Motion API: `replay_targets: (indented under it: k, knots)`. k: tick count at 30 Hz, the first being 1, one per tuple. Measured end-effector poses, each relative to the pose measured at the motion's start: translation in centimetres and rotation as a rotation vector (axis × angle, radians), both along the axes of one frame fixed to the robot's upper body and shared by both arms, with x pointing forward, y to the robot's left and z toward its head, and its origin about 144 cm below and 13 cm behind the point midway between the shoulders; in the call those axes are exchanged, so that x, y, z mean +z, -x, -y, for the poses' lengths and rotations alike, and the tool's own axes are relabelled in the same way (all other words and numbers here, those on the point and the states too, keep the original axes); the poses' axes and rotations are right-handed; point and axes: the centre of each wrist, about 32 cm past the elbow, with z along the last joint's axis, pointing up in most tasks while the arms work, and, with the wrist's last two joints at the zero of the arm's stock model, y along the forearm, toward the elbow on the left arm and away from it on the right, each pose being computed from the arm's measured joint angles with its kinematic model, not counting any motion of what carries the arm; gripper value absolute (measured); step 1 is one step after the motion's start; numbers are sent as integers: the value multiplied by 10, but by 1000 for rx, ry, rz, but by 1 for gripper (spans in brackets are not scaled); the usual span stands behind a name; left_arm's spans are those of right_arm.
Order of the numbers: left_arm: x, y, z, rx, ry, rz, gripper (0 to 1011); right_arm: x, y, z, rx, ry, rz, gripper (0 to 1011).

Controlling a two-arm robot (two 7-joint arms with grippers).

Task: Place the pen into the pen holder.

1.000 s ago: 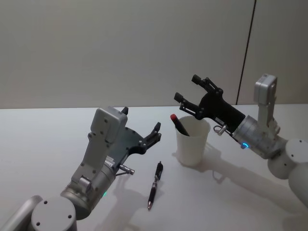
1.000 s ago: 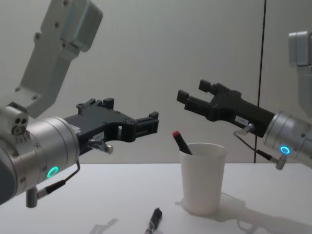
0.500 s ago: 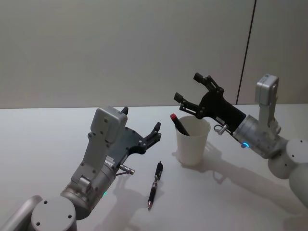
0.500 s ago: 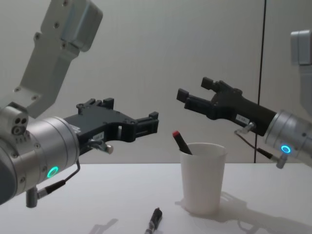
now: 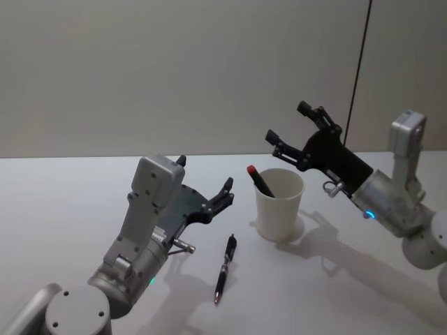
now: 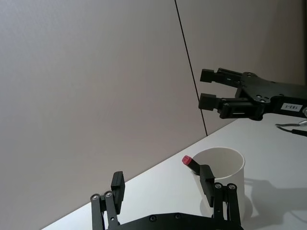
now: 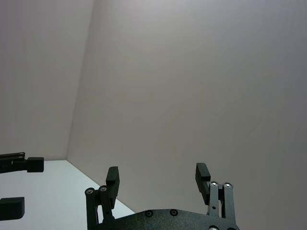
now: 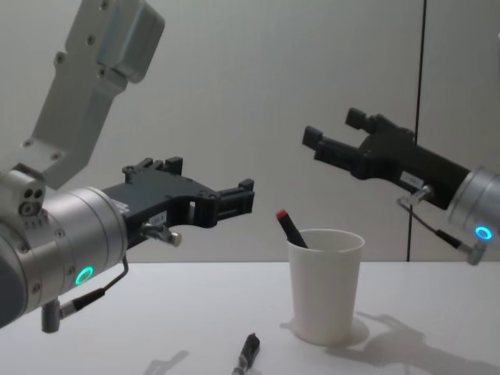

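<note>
Jaws apart and empty on both sides: my left gripper (image 5: 204, 174) hangs over the table (image 5: 70, 202) just beside the pen (image 5: 223, 269), which I judge poses it for the pick, while my right gripper (image 5: 285, 121) is raised above and behind the cup (image 5: 279, 206), leaving its mouth free. The pen, slim, black, hard-shelled, lies flat on the smooth pale table near the cup's base, not in it. The cup is thin white paper, rolled rim, tapering down, upright; a red-tipped marker (image 5: 260, 180) leans inside against its wall, so a nudge could tip it.
</note>
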Motion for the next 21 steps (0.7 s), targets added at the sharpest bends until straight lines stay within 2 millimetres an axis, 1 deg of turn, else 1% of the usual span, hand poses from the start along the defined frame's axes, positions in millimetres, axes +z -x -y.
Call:
replay_targets:
  k: [3,6,13,14,16,21]
  knots:
    - [0,0,0,0,0,0,1000,3,11,2,-32,-6,3,1001]
    - [0,0,0,0,0,0,1000,5,18,3,-53,-8,3,1002]
    - [0,0,0,0,0,0,1000,9,48,2,-145,-22,-15,1002]
    - [0,0,0,0,0,0,1000,9,48,2,-145,-22,-15,1002]
    - [0,0,0,0,0,0,1000,12,60,1,-187,-26,-25,1002]
    - [0,0,0,0,0,0,1000,13,80,-2,-252,-30,-50,1001]
